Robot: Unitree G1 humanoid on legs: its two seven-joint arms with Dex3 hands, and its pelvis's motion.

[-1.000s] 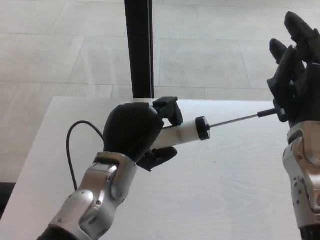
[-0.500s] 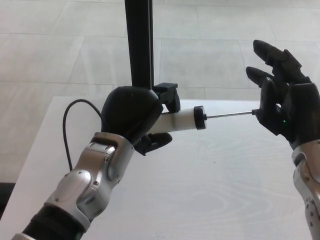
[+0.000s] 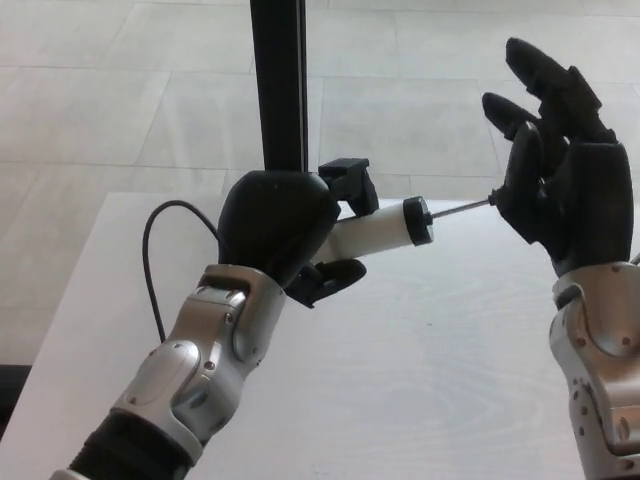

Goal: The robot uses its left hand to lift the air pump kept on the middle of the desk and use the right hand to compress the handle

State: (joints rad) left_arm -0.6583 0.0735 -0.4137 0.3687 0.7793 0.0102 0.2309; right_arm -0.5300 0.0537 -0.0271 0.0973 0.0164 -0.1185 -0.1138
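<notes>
Air pump point(image 3: 385, 226), white-barrelled, clamped in left robot hand point(image 3: 280, 232); right robot hand point(image 3: 562, 165) spread.

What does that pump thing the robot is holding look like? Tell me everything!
The air pump is a short white tube, plastic by the look of it, with a black cap at its right end. A thin metal rod sticks out to the right and meets the palm of the right hand, whose fingers are spread. The left hand is wrapped around the tube, holding it above the white desk, nearly level. A thin black hose loops out behind that hand.
</notes>
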